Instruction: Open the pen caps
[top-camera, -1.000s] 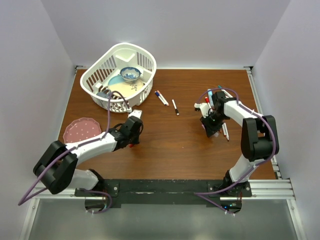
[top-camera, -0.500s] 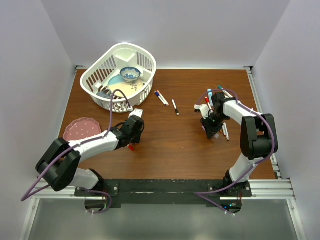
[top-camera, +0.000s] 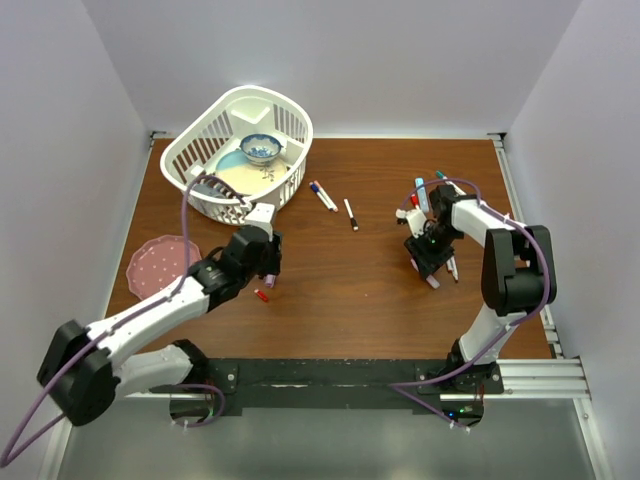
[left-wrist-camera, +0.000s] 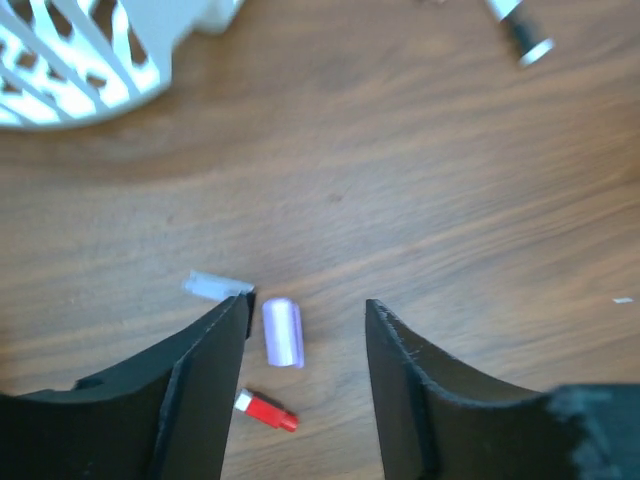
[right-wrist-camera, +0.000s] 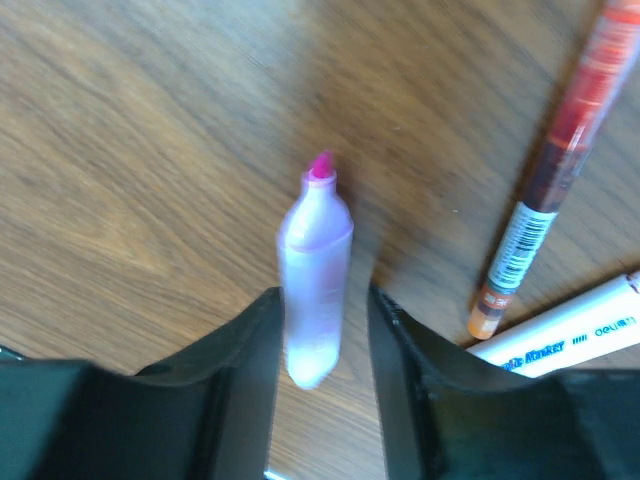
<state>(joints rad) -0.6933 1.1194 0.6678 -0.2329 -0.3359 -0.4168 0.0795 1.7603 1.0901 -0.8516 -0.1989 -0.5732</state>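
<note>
Currently, left gripper (left-wrist-camera: 308, 302) hangs low over the table (left-wrist-camera: 450, 200), jaws apart, holding nothing. Purple cap (left-wrist-camera: 283, 332) lies on the wood between the fingers, nearer the one on the view's left; it appears to touch neither. Red cap (left-wrist-camera: 266, 411) lies just beside it, closer to the wrist. A small clear piece (left-wrist-camera: 216, 287) sits by the same fingertip. Basket (left-wrist-camera: 70, 60) corner shows at top left of that view.

Right gripper (right-wrist-camera: 325, 295) straddles the pink pen (right-wrist-camera: 316, 250), which is uncapped, nib pointing away from the wrist. The pen sits against one finger with a slit at the other; it is not clamped. Orange pen (right-wrist-camera: 548, 180) and white pen (right-wrist-camera: 575, 322) lie just beside it.

Overhead: blue pen (top-camera: 322, 195) and black pen (top-camera: 350, 214) lie mid-table, well apart from both grippers. Plate (top-camera: 160, 262) sits at the left edge.
</note>
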